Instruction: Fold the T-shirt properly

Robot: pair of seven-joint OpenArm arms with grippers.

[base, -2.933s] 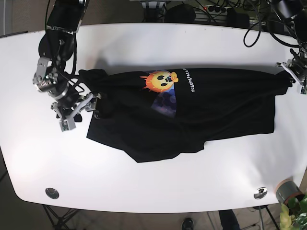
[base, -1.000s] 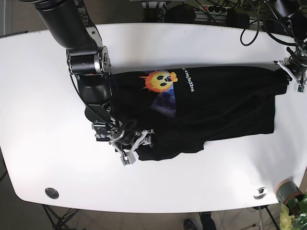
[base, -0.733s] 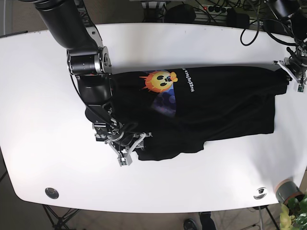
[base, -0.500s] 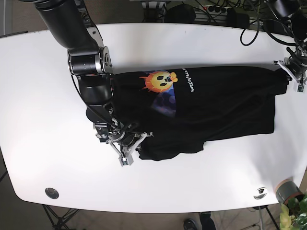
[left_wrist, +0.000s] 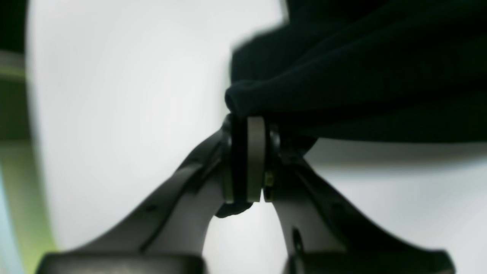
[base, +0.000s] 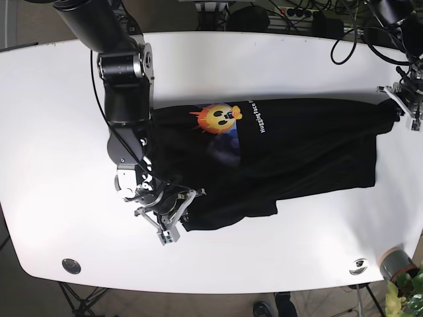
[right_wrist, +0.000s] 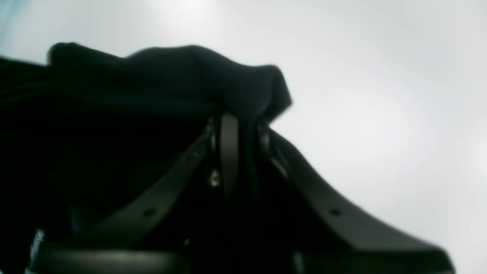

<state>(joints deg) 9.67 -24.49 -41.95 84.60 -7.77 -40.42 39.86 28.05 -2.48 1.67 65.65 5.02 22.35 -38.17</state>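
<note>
The right gripper (base: 177, 214) was squeezed tight on the bottom left edge of the black T-shirt (base: 297, 145). In the right wrist view its two fingers (right_wrist: 228, 152) were pressed together, with a lump of dark cloth (right_wrist: 182, 76) bunched up over the tips. The right arm (base: 122, 79) came down from the top of the table (base: 277, 59) and lay over the left part of the shirt.

The left gripper (base: 403, 99) was far over at the other side, by the table's right edge. It was closed on the shirt's top right corner. In the left wrist view its pads (left_wrist: 255, 152) were pinched shut, and a fold of black cloth (left_wrist: 342, 95) stuck out just above them.

The T-shirt lay spread across the middle of the white table, held between the two grippers. It had an orange and yellow smiling face (base: 217, 116) on it, with white words (base: 264, 117) beside it. The bottom edge of the shirt was uneven and creased.

Two round metal caps (base: 71, 265) sat in the table near its front corners.
</note>
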